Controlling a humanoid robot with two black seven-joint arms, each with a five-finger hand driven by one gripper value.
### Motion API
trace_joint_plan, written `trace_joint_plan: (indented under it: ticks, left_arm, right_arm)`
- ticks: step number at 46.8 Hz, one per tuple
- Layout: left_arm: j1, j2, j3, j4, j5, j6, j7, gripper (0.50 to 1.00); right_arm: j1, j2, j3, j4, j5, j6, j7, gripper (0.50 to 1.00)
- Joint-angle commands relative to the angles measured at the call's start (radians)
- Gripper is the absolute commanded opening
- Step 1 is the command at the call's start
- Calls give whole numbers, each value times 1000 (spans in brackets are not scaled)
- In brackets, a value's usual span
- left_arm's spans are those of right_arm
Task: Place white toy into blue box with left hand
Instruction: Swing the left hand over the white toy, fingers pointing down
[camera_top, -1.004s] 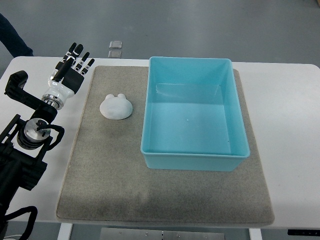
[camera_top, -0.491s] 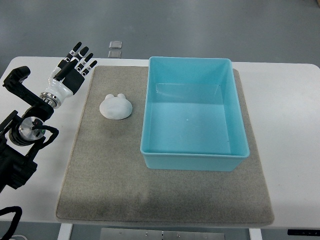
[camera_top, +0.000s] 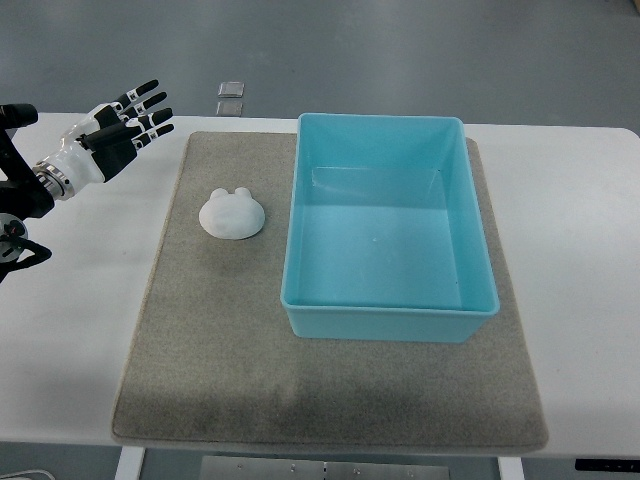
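White toy, a small rounded lump of pale plastic with two little bumps on its far edge, lies on the grey felt-like mat that covers most of the white desk. It sits on the mat's left part, toward the far side, just beside the left wall of the light blue rectangular plastic box but not touching it. The box stands upright on the same mat, open at the top, and nothing is seen inside it; its pale floor shows a faint sheen.

The left hand, black with white segments and dark fingertips, hovers over the bare desk at the far left corner, off the mat's left edge and well apart from the toy. Its fingers are spread and stretched out toward the right, holding nothing. The dark arm behind it comes in from the picture's left edge, with black joints and cables showing there.

Beyond the desk's far edge, on the grey floor, lie two small square pale tiles, one just behind the other.
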Motion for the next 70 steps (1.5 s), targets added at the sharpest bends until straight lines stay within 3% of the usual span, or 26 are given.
trace_joint_plan:
  ticks: [1,12,36,46,53,60,70]
  left_arm:
    - [-17,27,46,-3,0,-13,0,994]
    - [-86,119,180,-29,3,-81,0,994]
    - [-169,277,287,-165,140,-83,-28,979]
    - [-169,297,287,-224,357,-67,-58,977]
    - [-171,298,287,-274,513,-52,-55,990]
    - [-171,298,298,-299,556,11,-55,994]
    - [-174,298,302,-377,748,26,-60,992]
  right_arm:
    - [0,0,0,0,0,0,0,936]
    - [0,0,0,0,0,0,0,936]
    - [0,0,0,0,0,0,0,936]
    - [0,0,0,0,0,0,0,936]
    - [0,0,0,0,0,0,0,936]
    - [0,0,0,0,0,0,0,936]
    - [0,0,0,0,0,0,0,936]
